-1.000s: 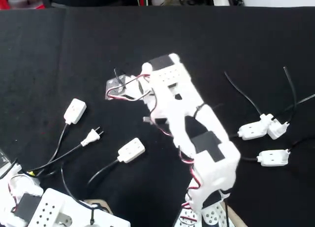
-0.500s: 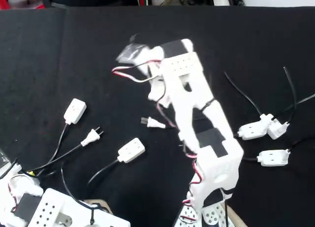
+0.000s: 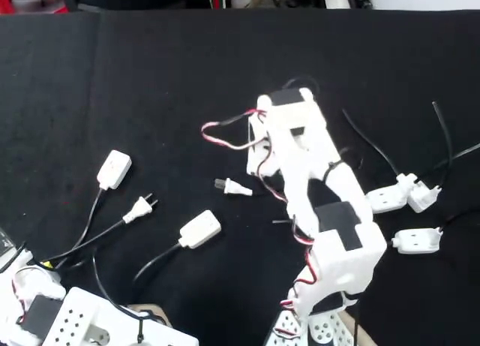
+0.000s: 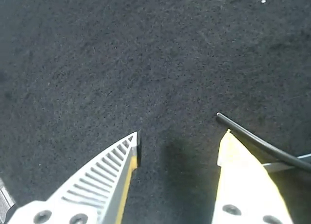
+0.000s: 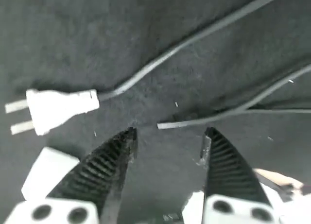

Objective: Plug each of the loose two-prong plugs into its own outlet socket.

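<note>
Two loose two-prong plugs lie on the black cloth: one white plug [image 3: 142,206] at the left and another white plug [image 3: 235,187] near the middle, the latter also in the right wrist view as the plug [image 5: 54,107]. White sockets lie at the left [image 3: 114,169] and lower middle [image 3: 200,228]. My right arm [image 3: 304,154] stretches up the middle of the table. Its gripper [image 5: 170,132] is open and empty, hovering just beside the middle plug. My left gripper [image 4: 181,136] is open over bare cloth, a black cable [image 4: 257,142] by one finger.
At the right, a socket [image 3: 386,200] has a white plug [image 3: 421,196] at its end, and another socket [image 3: 416,241] lies below it. Black cords [image 3: 367,139] trail across the right side. The left arm's base [image 3: 71,316] sits at the bottom left corner.
The right arm's end has swung from the left of the middle plug over to the right. The middle plug, half covered before, now lies in plain view and has not moved.
</note>
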`<state>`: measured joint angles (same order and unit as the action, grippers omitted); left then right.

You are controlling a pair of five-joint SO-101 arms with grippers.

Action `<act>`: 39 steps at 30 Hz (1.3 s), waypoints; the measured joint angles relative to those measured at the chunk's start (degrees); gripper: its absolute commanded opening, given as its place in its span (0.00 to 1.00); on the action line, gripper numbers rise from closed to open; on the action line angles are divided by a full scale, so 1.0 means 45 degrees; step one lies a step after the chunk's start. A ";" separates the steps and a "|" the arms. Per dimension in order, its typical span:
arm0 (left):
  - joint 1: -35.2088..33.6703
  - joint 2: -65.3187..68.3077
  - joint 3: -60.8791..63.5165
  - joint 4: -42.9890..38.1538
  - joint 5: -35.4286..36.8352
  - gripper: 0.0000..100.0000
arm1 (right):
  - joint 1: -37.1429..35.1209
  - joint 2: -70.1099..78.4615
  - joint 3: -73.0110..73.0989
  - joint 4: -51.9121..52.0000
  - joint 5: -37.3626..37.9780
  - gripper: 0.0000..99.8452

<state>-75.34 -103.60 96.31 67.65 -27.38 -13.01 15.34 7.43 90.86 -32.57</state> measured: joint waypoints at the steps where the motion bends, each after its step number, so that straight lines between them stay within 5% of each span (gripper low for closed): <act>1: 0.0000 0.0000 0.0000 0.0000 0.0000 0.27 | 0.0059 0.0117 0.0195 -0.0352 -0.0254 0.22; 8: 0.0000 0.0000 0.0000 0.0000 0.0000 0.27 | 0.0156 0.1719 0.0332 -0.2422 -0.0723 0.20; 13: 0.0000 0.0000 0.0000 0.0000 -0.0352 0.27 | 0.0567 0.2247 0.0313 -0.2930 -0.0059 0.01; 26: 0.0000 0.0000 0.0000 0.0000 -0.0547 0.27 | 0.1426 0.2422 -0.1211 -0.0879 0.3145 0.01; 33: 0.0000 0.0000 0.0000 0.0000 -0.0625 0.27 | 0.2540 0.2501 -0.4005 -0.0527 0.6642 0.01; 39: 0.0000 0.0000 0.0000 0.0000 -0.0625 0.27 | 0.2520 0.2501 -0.4689 -0.0879 1.1350 0.03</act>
<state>-75.34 -103.60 96.31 67.65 -30.20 -1.67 26.59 -13.67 86.90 18.51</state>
